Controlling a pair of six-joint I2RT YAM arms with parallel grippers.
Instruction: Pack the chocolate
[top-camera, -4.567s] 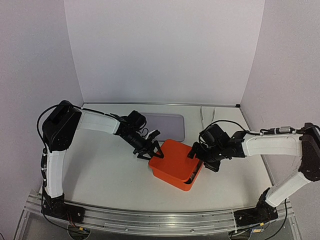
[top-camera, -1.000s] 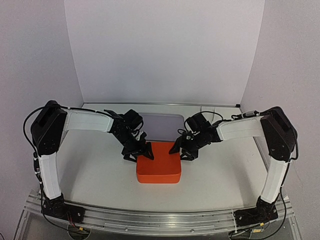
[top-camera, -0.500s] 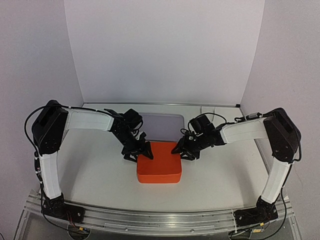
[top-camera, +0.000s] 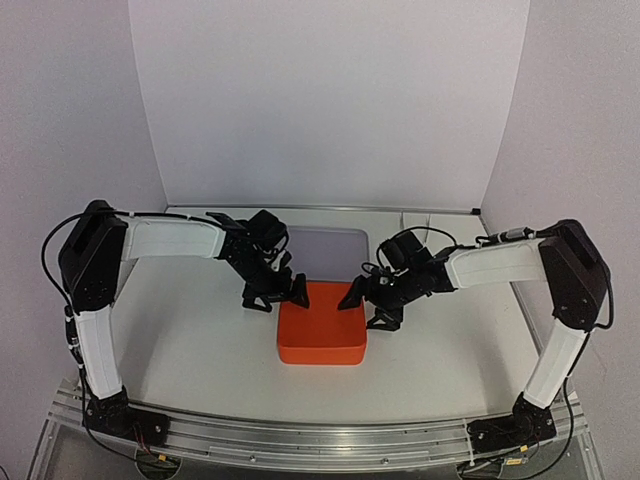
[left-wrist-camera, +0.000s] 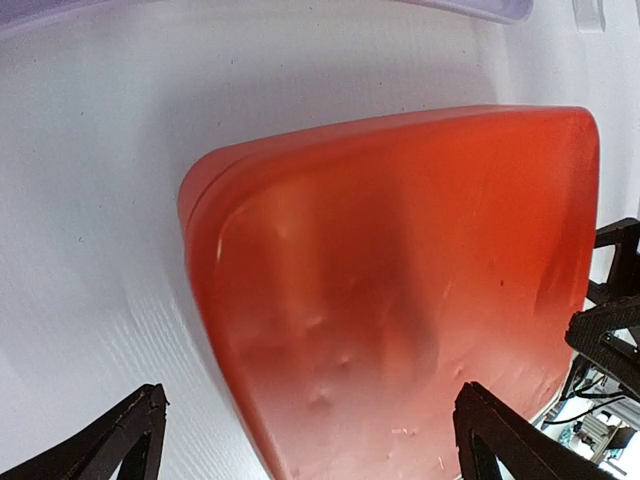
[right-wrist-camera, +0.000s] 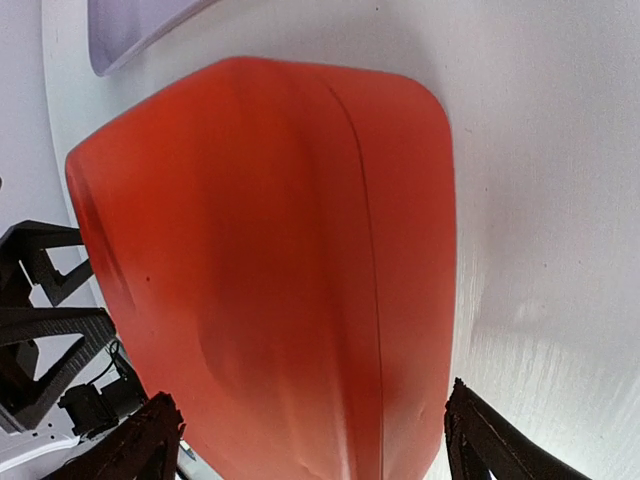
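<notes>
A shut orange box with its lid on sits mid-table. The chocolate is hidden. My left gripper hangs open at the box's far left corner, and my right gripper hangs open at its far right corner. In the left wrist view the orange box fills the frame, and the open left gripper has one finger over its top and the other out past its left edge, not pressing it. In the right wrist view the right gripper likewise straddles the orange box's right edge, fingers apart from its sides.
A flat lavender tray lies on the white table just behind the box; its edge shows as the lavender tray and the lavender tray in the wrist views. White walls enclose the table on three sides.
The left gripper has opened wider, and both grippers are still at the box's far corners. The orange box has shifted left and turned square.
</notes>
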